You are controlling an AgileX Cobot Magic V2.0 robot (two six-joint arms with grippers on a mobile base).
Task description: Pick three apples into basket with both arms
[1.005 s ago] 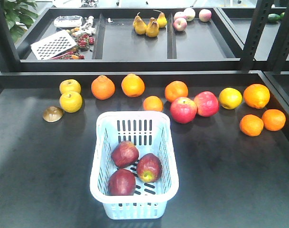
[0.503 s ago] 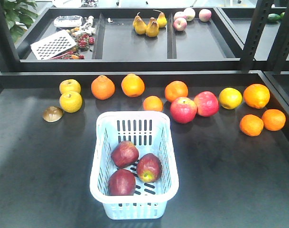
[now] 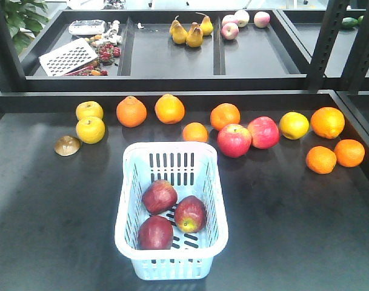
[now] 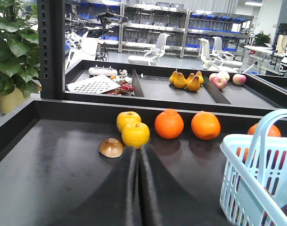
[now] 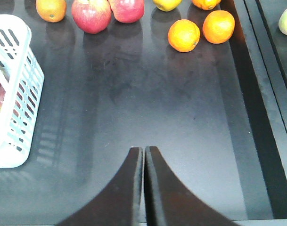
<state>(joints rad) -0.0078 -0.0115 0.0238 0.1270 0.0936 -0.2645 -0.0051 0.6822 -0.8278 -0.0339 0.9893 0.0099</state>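
a: where are the dark red apples (image 3: pixel 171 214)?
b: all three lie inside the pale blue basket (image 3: pixel 129 176), clustered toward its near end on the black desk (image 3: pixel 281 218).
a: and the end effectors?
b: left end effector (image 4: pixel 137 157) is closed, empty, left of the basket. right end effector (image 5: pixel 143 157) is closed too, empty, right of the basket.

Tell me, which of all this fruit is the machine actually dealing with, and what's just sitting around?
Part of the job:
- three dark red apples, already inside
- the pale basket

Just lying about:
- two brighter red apples
- oranges
- yellow fruits
- brown mushroom cap
- pears on the back shelf
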